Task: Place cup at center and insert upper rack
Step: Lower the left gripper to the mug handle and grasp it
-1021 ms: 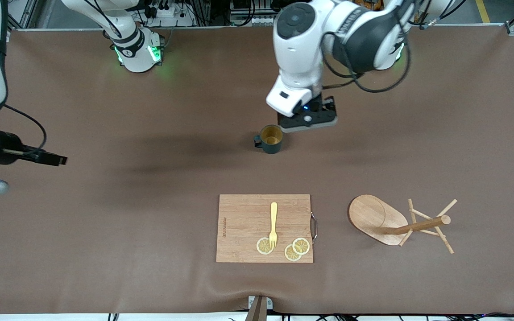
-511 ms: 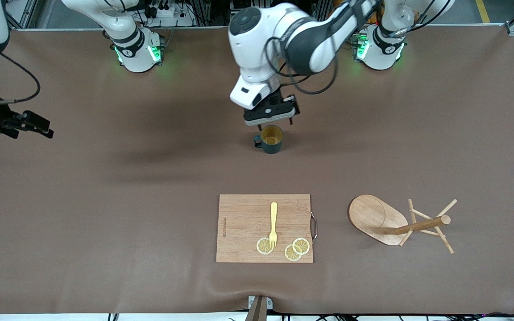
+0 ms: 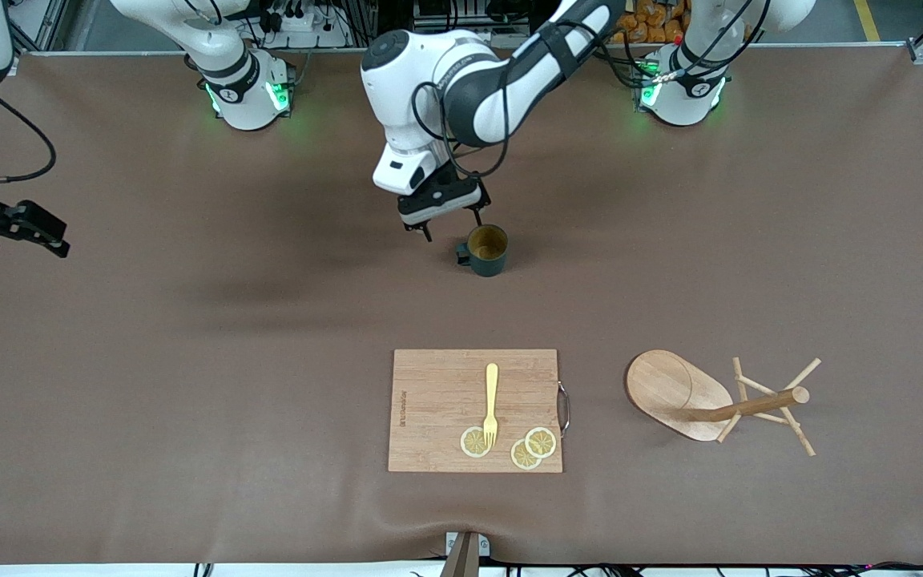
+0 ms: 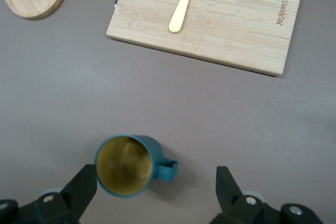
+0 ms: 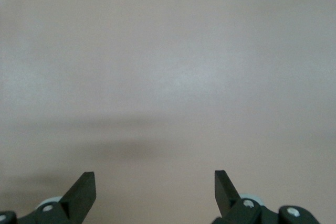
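Fingers (image 4: pixel 84 184) of left gripper (image 3: pixel 451 221) spread, well above upright cup (image 3: pixel 486 250), seemingly not touching | cup mid-desk (image 3: pixel 189 361), bare surface around | upper rack (image 3: pixel 718 405) toppled nearer camera, beside cutting board (image 3: pixel 437 401) | right gripper (image 3: pixel 25 228) waits, spread, at desk edge

Wooden cutting board (image 3: pixel 437 401) w/ metal handle (image 3: pixel 563 407), near front edge of brown table (image 3: pixel 189 385). Yellow fork (image 3: pixel 491 403) on top, tines over lemon slice (image 3: pixel 475 441). Two more slices (image 3: pixel 534 449) overlapping beside it.

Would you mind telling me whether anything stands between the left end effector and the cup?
Nothing visible does. The left end effector hangs open well above the cup, clear of its rim, with only bare table around them.
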